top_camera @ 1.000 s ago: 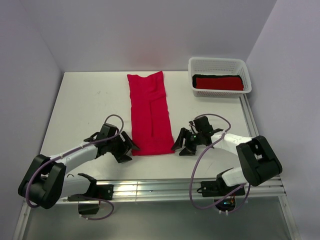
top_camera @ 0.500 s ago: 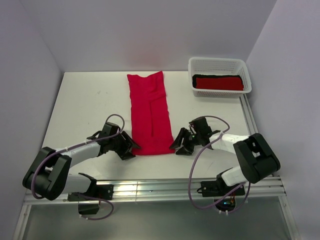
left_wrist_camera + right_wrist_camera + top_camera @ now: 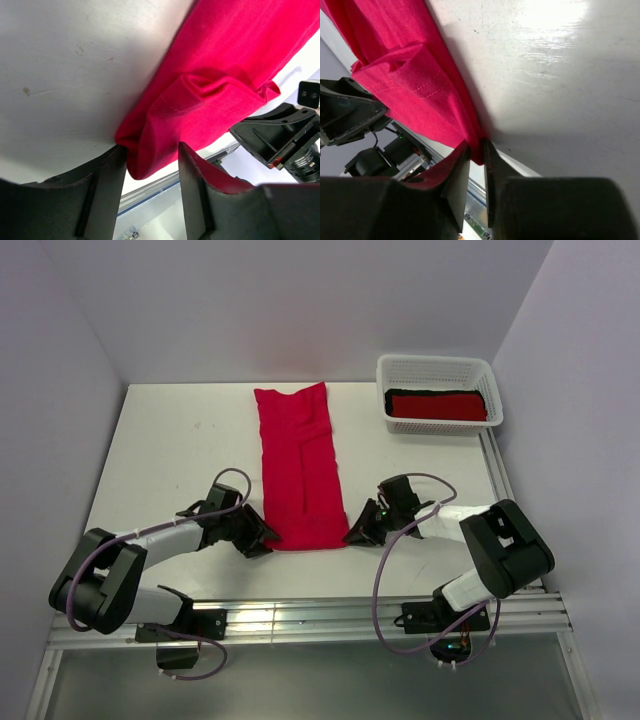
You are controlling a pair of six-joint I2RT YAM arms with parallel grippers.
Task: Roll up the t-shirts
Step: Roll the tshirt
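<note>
Your crimson tee point(image 3: 298, 465) lies flat as a long folded strip down the middle of the bench point(image 3: 170, 450). Your right gripper point(image 3: 476, 147) is clenched on its near right corner, with cloth pinched between the fingers. Your left gripper point(image 3: 150, 155) straddles the near left corner, jaws apart and not clamped. A red roll point(image 3: 437, 406) and a black roll point(image 3: 393, 400) sit in the basket point(image 3: 438, 368) at far right.

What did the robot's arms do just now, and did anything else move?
The left end effector and right end effector slid inward to the near corners of the crimson t-shirt. The right one pinched shut on its corner. The left one narrowed around its corner but is not yet shut. The t-shirt, the basket and the rolled shirts in it stayed put.
</note>
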